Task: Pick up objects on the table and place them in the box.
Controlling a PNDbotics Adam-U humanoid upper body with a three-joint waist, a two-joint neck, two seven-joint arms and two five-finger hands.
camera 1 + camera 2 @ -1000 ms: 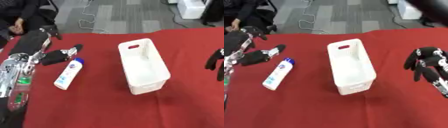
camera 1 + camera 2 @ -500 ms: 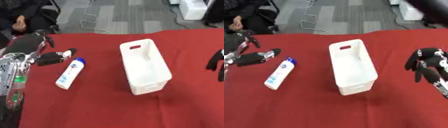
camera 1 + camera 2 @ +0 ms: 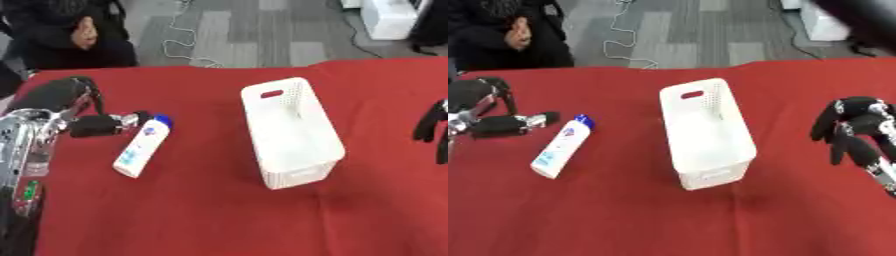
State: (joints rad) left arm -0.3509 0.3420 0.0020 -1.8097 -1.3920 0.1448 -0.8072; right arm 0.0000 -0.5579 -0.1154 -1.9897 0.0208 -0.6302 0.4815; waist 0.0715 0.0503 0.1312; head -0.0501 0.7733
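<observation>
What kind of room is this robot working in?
Probably a lab or office set up for robot trials: a table under a red cloth, grey carpet tiles with a loose cable across them, and only a white basket and a bottle laid out.

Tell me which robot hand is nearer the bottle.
Left. The left robot hand lies just left of the bottle, fingertips near its blue cap. The right robot hand is far off, beyond the box.
</observation>
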